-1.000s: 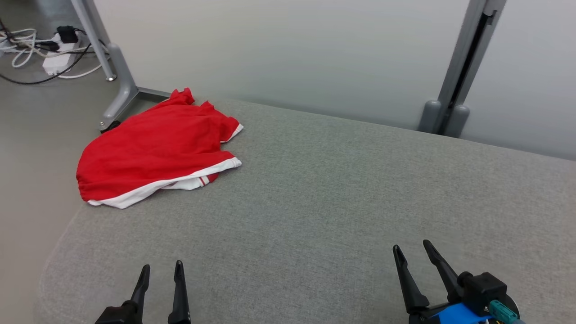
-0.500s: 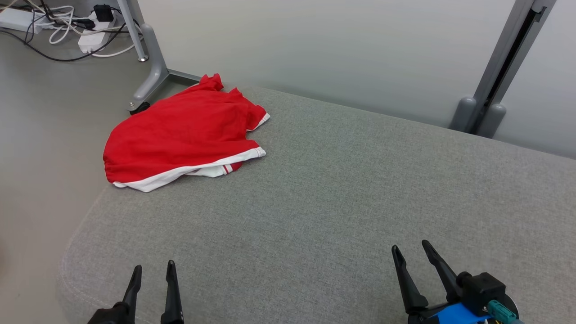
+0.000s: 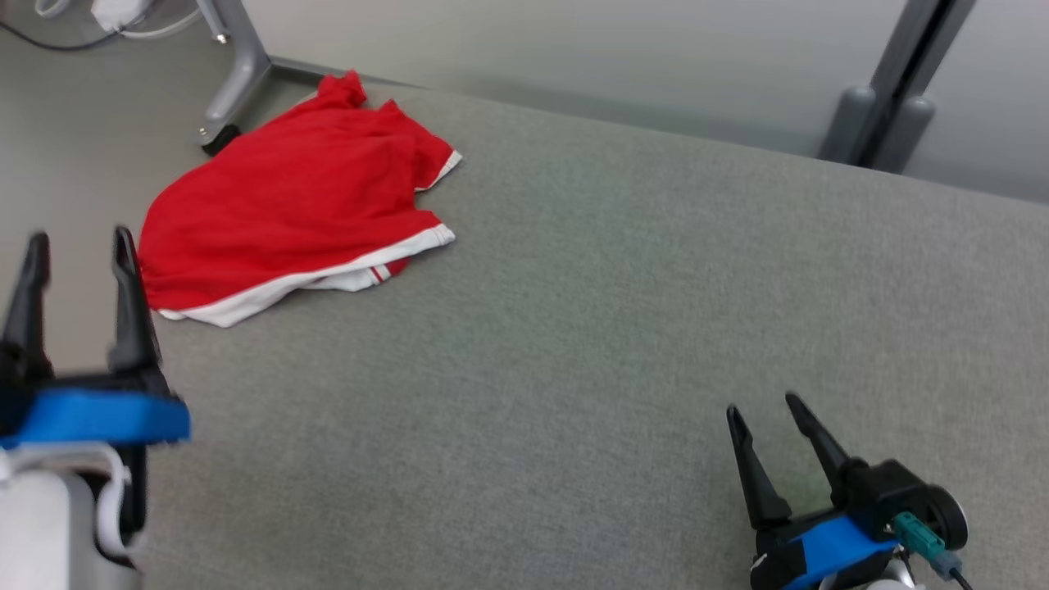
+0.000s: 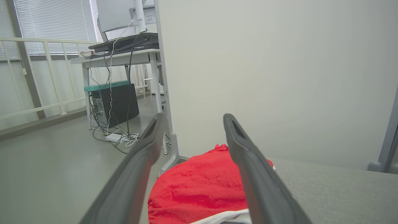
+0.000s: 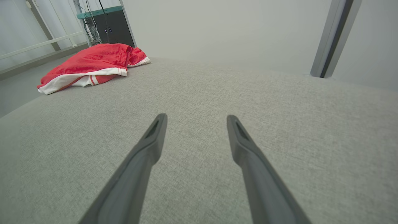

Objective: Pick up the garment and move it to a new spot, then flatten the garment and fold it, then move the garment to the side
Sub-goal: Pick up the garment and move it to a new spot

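Short of the red garment [image 3: 287, 197], left end effector [image 3: 79, 236] and right end effector [image 3: 762, 404] stand spread.

head camera: has tilted and turned, so the whole picture has shifted.
left gripper [image 3: 79, 238]: has lifted from the bottom edge, now large and close to the camera, with its blue band [image 3: 98, 416] and pale forearm [image 3: 37, 524] showing.
garment [image 3: 287, 197]: earlier well ahead of this claw's fingertips, now near, ahead and below them.

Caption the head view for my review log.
Crumpled red, white-trimmed garment at grey fabric surface's far-left corner; left gripper open alongside, right gripper open at lower right.
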`<state>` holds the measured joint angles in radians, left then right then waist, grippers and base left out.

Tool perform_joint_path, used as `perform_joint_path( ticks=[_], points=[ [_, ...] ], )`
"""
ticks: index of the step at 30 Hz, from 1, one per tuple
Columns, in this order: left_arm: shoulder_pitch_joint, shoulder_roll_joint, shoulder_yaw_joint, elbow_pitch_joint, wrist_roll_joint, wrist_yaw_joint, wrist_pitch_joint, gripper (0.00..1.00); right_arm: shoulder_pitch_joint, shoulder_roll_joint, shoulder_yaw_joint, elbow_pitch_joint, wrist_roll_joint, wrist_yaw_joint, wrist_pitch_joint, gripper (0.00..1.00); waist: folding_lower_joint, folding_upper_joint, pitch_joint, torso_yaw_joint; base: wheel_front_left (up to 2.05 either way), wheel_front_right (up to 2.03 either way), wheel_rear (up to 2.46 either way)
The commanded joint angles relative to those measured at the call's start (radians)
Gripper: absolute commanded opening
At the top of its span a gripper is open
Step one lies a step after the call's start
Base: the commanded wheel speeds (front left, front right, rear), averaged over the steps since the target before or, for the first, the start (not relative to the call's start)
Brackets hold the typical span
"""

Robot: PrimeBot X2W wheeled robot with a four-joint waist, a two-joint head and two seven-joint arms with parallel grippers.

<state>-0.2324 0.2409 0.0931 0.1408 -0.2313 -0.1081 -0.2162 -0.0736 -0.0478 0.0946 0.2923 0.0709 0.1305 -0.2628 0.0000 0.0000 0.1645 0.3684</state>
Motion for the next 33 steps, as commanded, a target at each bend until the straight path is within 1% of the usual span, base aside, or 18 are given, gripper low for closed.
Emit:
perform_joint_path(
  ticks=[1,4,8,10,14,16,18,22,26,28,29,30,31,32,33],
  points=[
    [-0.053,0.023,-0.006,0.025,-0.01,-0.008,0.023,1.0,-0.02,-0.004,-0.002,-0.007,-0.016,0.0,-0.003,1.0,0.0,0.0,0.025,-0.003,0.0,0.0,0.0],
    [-0.149,0.11,-0.039,0.122,0.003,-0.016,0.105,1.0,-0.044,-0.004,0.003,-0.013,-0.042,0.0,-0.003,1.0,0.0,0.0,0.076,-0.032,0.0,0.0,0.0],
    [-0.228,0.182,-0.119,0.282,-0.014,-0.025,0.196,1.0,-0.06,-0.004,0.001,-0.013,-0.079,0.0,-0.003,1.0,0.0,0.0,0.138,-0.071,0.0,0.0,0.0],
    [-0.259,0.212,-0.19,0.35,-0.057,-0.025,0.225,1.0,-0.062,-0.005,-0.013,-0.017,-0.098,0.0,-0.003,1.0,0.0,0.0,0.17,-0.086,0.0,0.0,0.0],
    [-0.303,0.259,-0.341,0.449,-0.143,-0.022,0.246,1.0,-0.058,-0.006,-0.048,-0.022,-0.138,0.0,-0.001,1.0,0.0,0.0,0.223,-0.099,0.0,0.0,0.0],
    [-0.33,0.271,-0.401,0.493,-0.184,-0.022,0.247,1.0,-0.055,-0.007,-0.06,-0.025,-0.15,0.0,-0.001,1.0,0.0,0.0,0.243,-0.103,0.0,0.0,0.0],
    [-0.362,0.287,-0.437,0.541,-0.222,-0.022,0.236,1.0,-0.054,-0.009,-0.068,-0.032,-0.159,-0.001,0.0,1.0,0.0,0.0,0.261,-0.107,0.0,0.0,0.0],
    [-0.411,0.285,-0.507,0.633,-0.278,-0.022,0.214,1.0,-0.052,-0.01,-0.069,-0.043,-0.173,-0.001,0.003,1.0,0.0,0.0,0.29,-0.117,0.0,0.0,0.0],
    [-0.456,0.286,-0.544,0.687,-0.308,-0.021,0.189,1.0,-0.052,-0.013,-0.075,-0.05,-0.183,-0.001,0.006,1.0,0.0,0.0,0.311,-0.124,0.0,0.0,0.0],
    [-0.499,0.282,-0.57,0.737,-0.327,-0.022,0.145,1.0,-0.055,-0.015,-0.087,-0.053,-0.189,-0.001,0.007,1.0,0.0,0.0,0.331,-0.129,0.0,0.0,0.0],
    [-0.512,0.277,-0.576,0.752,-0.332,-0.022,0.131,0.86,-0.056,-0.016,-0.091,-0.054,-0.191,-0.002,0.007,1.0,0.0,0.0,0.336,-0.13,0.0,0.0,0.0],
    [-0.512,0.277,-0.576,0.752,-0.332,-0.022,0.131,0.86,-0.056,-0.016,-0.091,-0.054,-0.191,-0.002,0.007,1.0,0.0,0.0,0.336,-0.13,0.0,0.0,0.0],
    [-0.531,0.272,-0.593,0.778,-0.342,-0.022,0.111,0.41,-0.057,-0.016,-0.097,-0.056,-0.189,-0.002,0.008,1.0,0.0,0.0,0.343,-0.13,0.0,0.0,0.0],
    [-0.539,0.271,-0.606,0.788,-0.348,-0.022,0.103,0.26,-0.057,-0.016,-0.099,-0.056,-0.188,-0.002,0.008,1.0,0.0,0.0,0.345,-0.13,0.0,0.0,0.0],
    [-0.548,0.272,-0.615,0.797,-0.353,-0.022,0.094,0.08,-0.057,-0.017,-0.101,-0.055,-0.185,-0.002,0.009,1.0,0.0,0.0,0.345,-0.13,0.0,0.0,0.0]
  ],
)
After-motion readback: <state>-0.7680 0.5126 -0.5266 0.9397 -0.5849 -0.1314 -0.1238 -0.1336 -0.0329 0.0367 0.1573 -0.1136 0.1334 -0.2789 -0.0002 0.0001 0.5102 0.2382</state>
